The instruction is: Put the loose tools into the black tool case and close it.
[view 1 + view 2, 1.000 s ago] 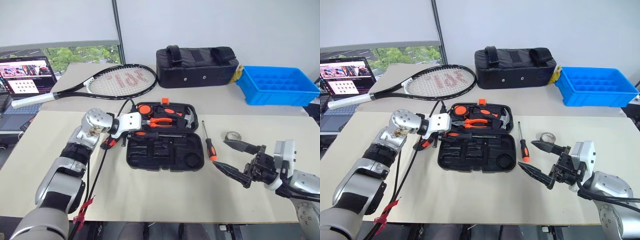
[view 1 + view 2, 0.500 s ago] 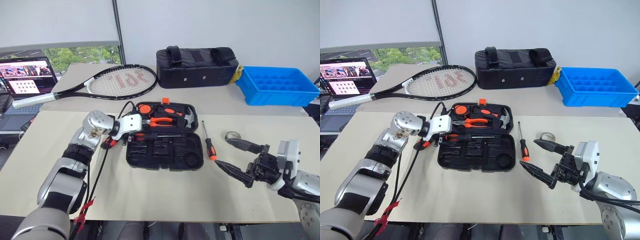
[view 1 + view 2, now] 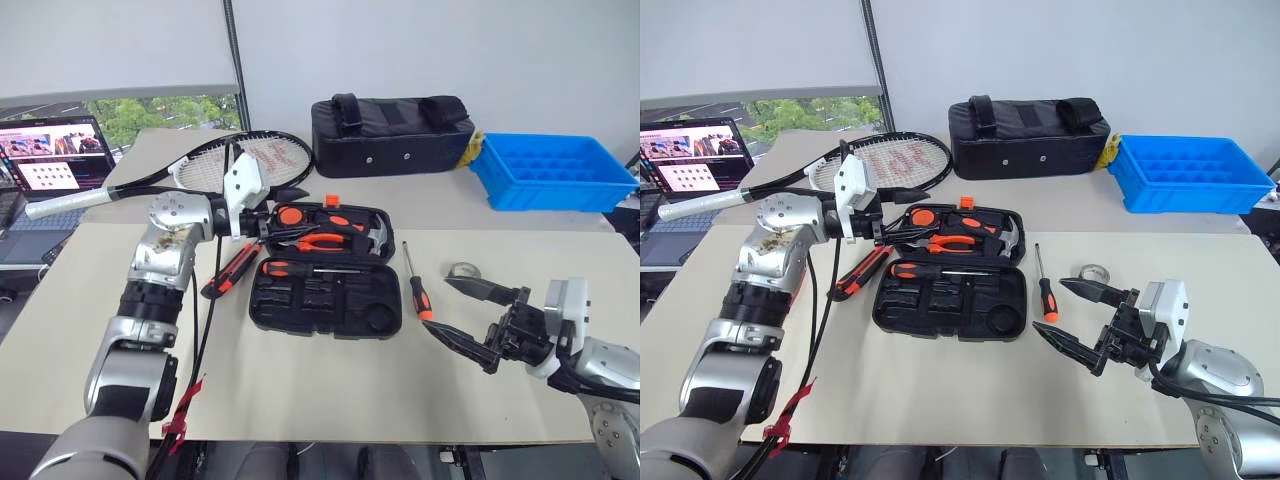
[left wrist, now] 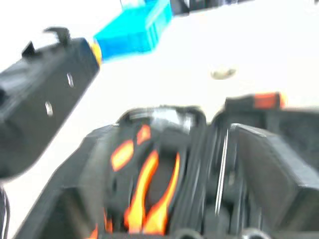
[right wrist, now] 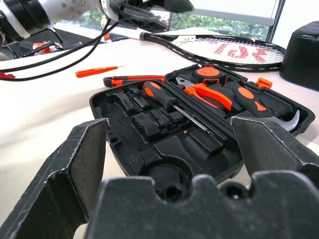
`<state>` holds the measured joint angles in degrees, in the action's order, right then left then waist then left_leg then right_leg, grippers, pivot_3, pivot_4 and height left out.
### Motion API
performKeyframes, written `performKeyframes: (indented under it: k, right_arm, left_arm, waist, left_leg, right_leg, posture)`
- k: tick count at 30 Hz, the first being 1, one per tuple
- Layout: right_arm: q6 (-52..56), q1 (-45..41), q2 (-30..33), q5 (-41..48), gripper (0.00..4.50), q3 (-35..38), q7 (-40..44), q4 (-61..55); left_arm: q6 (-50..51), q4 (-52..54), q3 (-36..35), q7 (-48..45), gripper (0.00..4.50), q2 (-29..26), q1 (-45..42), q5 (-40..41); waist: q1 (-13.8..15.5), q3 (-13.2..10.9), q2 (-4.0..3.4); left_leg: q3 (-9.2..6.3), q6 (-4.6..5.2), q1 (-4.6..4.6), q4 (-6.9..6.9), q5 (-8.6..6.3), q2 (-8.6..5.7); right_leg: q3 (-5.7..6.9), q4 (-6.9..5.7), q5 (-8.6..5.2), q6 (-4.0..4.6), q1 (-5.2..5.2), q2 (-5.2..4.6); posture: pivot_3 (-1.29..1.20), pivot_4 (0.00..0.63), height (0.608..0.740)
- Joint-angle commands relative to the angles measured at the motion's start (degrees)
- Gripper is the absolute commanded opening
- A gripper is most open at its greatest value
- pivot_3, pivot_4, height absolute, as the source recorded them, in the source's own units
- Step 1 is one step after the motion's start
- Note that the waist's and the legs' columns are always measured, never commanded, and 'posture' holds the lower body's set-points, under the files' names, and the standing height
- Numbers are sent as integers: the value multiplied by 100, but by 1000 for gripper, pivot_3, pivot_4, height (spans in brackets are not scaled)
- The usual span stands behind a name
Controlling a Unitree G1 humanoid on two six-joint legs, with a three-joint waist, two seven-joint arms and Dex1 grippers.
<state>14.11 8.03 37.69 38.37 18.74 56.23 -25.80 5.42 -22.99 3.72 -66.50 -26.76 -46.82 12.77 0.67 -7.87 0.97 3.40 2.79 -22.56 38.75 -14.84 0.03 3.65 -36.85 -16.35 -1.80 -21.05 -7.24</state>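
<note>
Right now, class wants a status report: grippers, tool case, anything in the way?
Right gripper open, empty. Left gripper above the tool case, fingers unclear. Case open; screwdriver, tape roll, utility knife outside. Nothing blocking.

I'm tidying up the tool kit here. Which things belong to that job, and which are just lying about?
Job: black tool case, screwdriver, utility knife, slim orange screwdriver, tape roll.
Lying about: tennis racket, black bag, blue bin, laptop.
</note>
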Motion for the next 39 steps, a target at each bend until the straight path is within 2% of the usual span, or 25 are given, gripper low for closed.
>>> performKeyframes:
  k: [1,6,8,11,15,20,22,23,25,28,30,32,36,38,39]
  right_arm:
    - [-199,-91,-18,-20,4500,24,44,8]
    - [-328,-94,34,-319,4500,-65,60,151]
    - [-338,-121,28,-315,4500,-88,91,170]
    - [-294,-270,70,-239,4500,-15,62,155]
    - [-201,-304,110,-234,4500,-7,-5,101]
    - [-156,-345,245,-916,4500,-253,-419,235]
    - [-92,-428,237,-1315,4500,-363,-810,354]
    - [108,-490,195,-1562,4500,-477,-1162,397]
    - [767,-626,49,-1998,4500,-673,-1992,428]
    - [1553,-803,-70,-1997,4500,-865,-2372,418]
    - [2094,-1069,-338,-1811,4500,-798,-2745,453]
    - [2773,-1474,-695,-1690,4500,-751,-3223,572]
    - [3367,-1951,-1041,-1567,4500,-877,-3448,689]
    - [3637,-2070,-1083,-1566,4500,-970,-3513,730]
    - [3729,-2098,-1071,-1617,4500,-1034,-3526,760]
  left_arm:
    - [-116,-298,286,508,1859,192,286,-456]
    - [-204,-1234,708,774,90,528,427,-926]
    - [-510,-1720,1007,969,23,558,381,-1366]
    - [-405,-2235,1376,1022,23,540,330,-1802]
    - [-497,-2317,1674,873,23,452,418,-2084]
    - [-307,-2288,1422,1410,23,558,458,-2017]
    - [-303,-2126,1025,1535,23,655,406,-1623]
    - [-157,-1879,629,1399,23,717,386,-1141]
    - [38,-1083,-33,988,539,684,460,-229]
    - [881,-85,-483,505,1423,416,627,612]
    - [1533,612,-687,178,2132,123,752,1148]
    - [2300,1617,-773,-523,2780,-562,988,1781]
    - [2891,2827,-737,-1432,4157,-1773,1370,2262]
    - [2922,3034,-728,-1537,4463,-2085,1419,2280]
    - [2919,3103,-735,-1566,4463,-2184,1431,2292]
  waist:
    - [4,-1,2]
    - [9,-3,5]
    - [45,-2,3]
    - [83,1,-1]
    - [68,38,6]
    - [26,75,-49]
    - [24,78,-54]
    - [21,77,-53]
    - [-3,69,-58]
    - [-17,38,-15]
    - [-13,37,-14]
    - [-34,38,-16]
    - [-105,36,-22]
    - [-77,34,-26]
    - [-42,33,-27]
  left_leg:
    - [0,0,2,0,0,0]
    - [-1,1,0,2,0,-2]
    - [-2,1,2,4,-1,-1]
    - [-2,2,35,4,-2,-2]
    - [-2,2,89,4,-5,5]
    - [2,0,108,1,-6,27]
    - [2,0,112,1,-5,28]
    - [3,-1,118,1,-4,30]
    - [4,-8,109,2,0,38]
    - [9,-33,27,3,21,61]
    - [8,-53,-39,9,36,63]
    - [10,-100,-67,7,65,67]
    - [10,-100,-72,-32,64,68]
    - [13,-91,-69,-48,58,67]
    - [12,-83,-70,-48,53,64]
  right_leg:
    - [0,-2,0,0,1,1]
    - [1,-5,0,0,-1,2]
    - [3,-6,0,0,3,1]
    - [4,-4,0,0,39,-2]
    - [2,8,-1,-4,97,-8]
    - [-14,3,-1,-4,106,-15]
    - [-14,1,-1,-4,104,-15]
    - [-14,2,0,-4,101,-15]
    - [-14,1,1,-3,96,-16]
    - [-15,-13,22,30,9,-3]
    - [-14,-22,30,43,-57,34]
    - [-20,-25,30,45,-88,51]
    - [-53,-24,31,50,-105,75]
    - [-61,-11,30,49,-107,78]
    - [-64,-9,29,48,-108,79]
  posture:
    - [0,150,729]
    - [0,150,729]
    - [0,150,729]
    - [0,150,729]
    - [0,150,729]
    - [0,150,729]
    - [0,150,729]
    - [0,150,729]
    - [0,150,729]
    - [0,150,729]
    - [0,150,729]
    - [0,150,729]
    - [0,150,729]
    - [0,150,729]
    - [0,150,729]
